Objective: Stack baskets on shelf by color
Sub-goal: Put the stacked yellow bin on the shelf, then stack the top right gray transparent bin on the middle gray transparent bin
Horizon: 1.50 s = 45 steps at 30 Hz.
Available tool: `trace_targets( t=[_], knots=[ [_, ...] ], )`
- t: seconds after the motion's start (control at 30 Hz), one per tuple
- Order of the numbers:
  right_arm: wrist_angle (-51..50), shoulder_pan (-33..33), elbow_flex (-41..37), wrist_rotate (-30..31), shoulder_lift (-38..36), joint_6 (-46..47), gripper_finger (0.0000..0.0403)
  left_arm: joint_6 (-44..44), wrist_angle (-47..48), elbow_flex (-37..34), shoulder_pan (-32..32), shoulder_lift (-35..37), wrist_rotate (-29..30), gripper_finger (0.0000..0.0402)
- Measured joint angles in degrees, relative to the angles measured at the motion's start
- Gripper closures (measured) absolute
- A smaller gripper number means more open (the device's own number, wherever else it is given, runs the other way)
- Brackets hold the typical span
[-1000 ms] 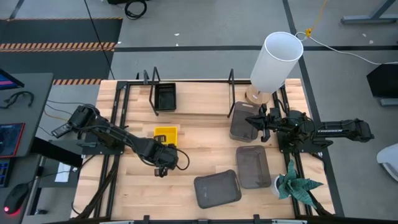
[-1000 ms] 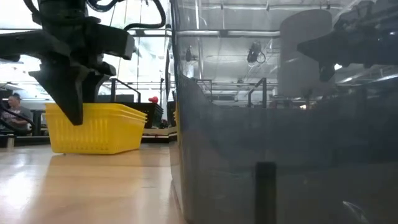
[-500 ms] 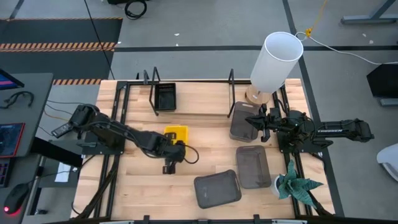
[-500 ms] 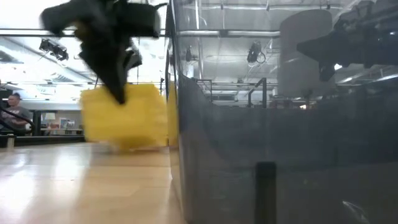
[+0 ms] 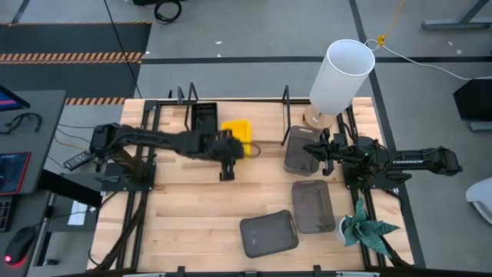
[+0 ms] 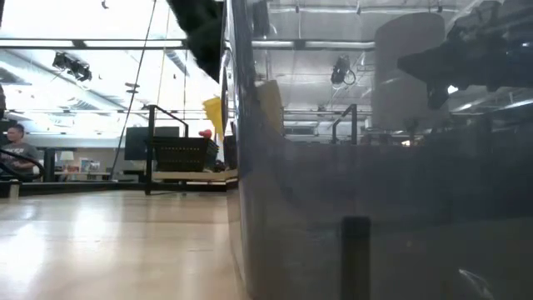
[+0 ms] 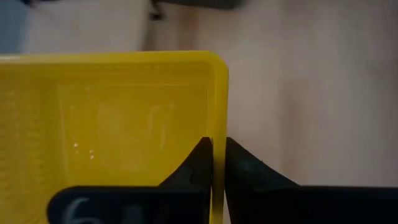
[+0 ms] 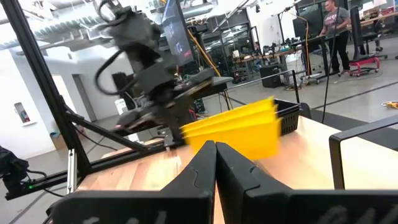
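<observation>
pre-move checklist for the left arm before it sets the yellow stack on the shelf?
1. Grip: left claw pinches the yellow baskets' wall. Ok.
2. Load clear of the table: the stack rides high in the low view. Ok.
3. Position: stack sits just right of the black basket, over the shelf. Ok.
4. Stack level: tilted in the right wrist view. Not ok.
5. Drop spot free underneath: cannot tell.
6. Right claw out of the way, at the grey basket. Ok.

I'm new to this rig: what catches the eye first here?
The bright yellow baskets, pinched at one rim by the left gripper, hang near the shelf beside a black basket. The tall white lamp towers by the right gripper, parked over a grey basket.
</observation>
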<state>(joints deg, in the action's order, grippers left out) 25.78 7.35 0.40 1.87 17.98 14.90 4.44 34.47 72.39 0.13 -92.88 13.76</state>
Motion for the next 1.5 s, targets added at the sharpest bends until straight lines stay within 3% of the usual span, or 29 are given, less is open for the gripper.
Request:
trace_targets(
  t=[0.23,0.57,1.13,1.5],
  knots=[
    [0.0,0.0,0.0,0.0,0.0,0.0,0.0389,6.9,-6.1,0.0,6.9,-2.9,0.0,0.0381],
    [0.0,0.0,0.0,0.0,0.0,0.0,0.0389,10.4,-5.2,0.0,13.7,-7.7,1.3,0.0377],
    [0.1,0.0,0.0,0.0,0.0,0.0,0.0389,11.7,-2.4,0.0,15.6,-7.6,2.7,0.0367],
    [0.1,0.0,0.0,0.0,0.0,0.0,0.0389,9.7,-0.8,-0.1,15.4,-7.3,2.8,0.0277]
  ],
)
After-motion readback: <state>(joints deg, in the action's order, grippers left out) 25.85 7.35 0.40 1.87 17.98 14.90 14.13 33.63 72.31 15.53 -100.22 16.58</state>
